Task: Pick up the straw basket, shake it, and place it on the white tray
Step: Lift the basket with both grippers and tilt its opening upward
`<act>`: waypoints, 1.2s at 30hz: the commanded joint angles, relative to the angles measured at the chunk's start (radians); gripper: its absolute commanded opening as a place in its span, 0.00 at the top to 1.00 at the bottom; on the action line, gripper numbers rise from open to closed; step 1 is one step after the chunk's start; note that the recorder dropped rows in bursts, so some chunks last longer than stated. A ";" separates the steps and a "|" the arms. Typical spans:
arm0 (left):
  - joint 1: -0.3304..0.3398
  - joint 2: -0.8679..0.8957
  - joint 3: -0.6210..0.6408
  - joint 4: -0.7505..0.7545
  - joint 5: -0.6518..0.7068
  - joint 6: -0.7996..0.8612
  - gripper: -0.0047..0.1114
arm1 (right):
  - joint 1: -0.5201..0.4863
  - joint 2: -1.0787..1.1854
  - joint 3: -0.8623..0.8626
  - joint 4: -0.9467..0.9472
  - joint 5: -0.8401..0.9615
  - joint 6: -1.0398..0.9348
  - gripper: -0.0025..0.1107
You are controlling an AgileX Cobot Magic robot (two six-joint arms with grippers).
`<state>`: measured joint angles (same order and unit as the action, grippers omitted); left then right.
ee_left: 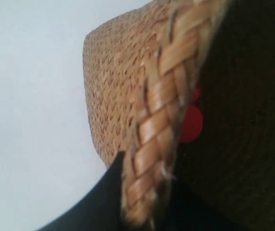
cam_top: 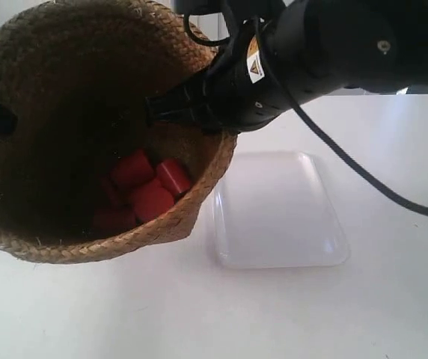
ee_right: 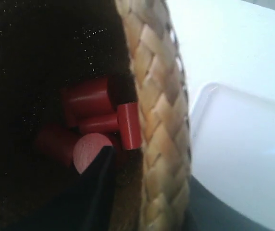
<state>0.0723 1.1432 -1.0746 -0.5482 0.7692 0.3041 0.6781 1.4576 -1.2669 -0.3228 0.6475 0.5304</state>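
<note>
The black right arm fills the upper right of the exterior view, nearest the lens, with a cable looping down from it toward the right edge. Beneath everything spreads the white counter.

The straw basket takes up the upper left of that view. It is tipped so that its wide braided rim and dark inside face the camera. Whether its base touches the counter cannot be told. The white tray lies flat on the counter at centre right and carries nothing. The basket is beside it rather than on it, and the basket's rim overlaps the tray's left edge in the picture.

The right fingers are clamped on the basket's rim on the tray side, one inside the basket and one outside. The left fingers are clamped on the opposite rim, which runs between them; in the exterior view they show as a dark shape at the left edge.

Several red cylinders lie heaped in the basket's lower inside, touching one another.
</note>
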 commanded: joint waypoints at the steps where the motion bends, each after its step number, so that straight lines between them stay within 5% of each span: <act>1: -0.005 -0.009 -0.003 -0.091 -0.020 0.019 0.96 | 0.001 -0.011 0.001 0.005 0.061 -0.104 0.98; 3: -0.028 0.004 0.020 -0.138 -0.039 0.121 0.96 | -0.002 0.003 0.001 0.003 0.057 -0.104 0.98; 12: -0.135 -0.032 0.118 -0.080 -0.235 0.081 0.96 | -0.002 0.018 0.032 -0.049 -0.008 -0.028 0.98; 36: -0.135 -0.049 0.118 -0.007 -0.267 0.054 0.96 | -0.002 -0.104 0.172 -0.232 -0.166 0.156 0.98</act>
<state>-0.0562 1.1128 -0.9514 -0.5273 0.5200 0.3458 0.6781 1.3964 -1.1034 -0.4977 0.5092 0.6648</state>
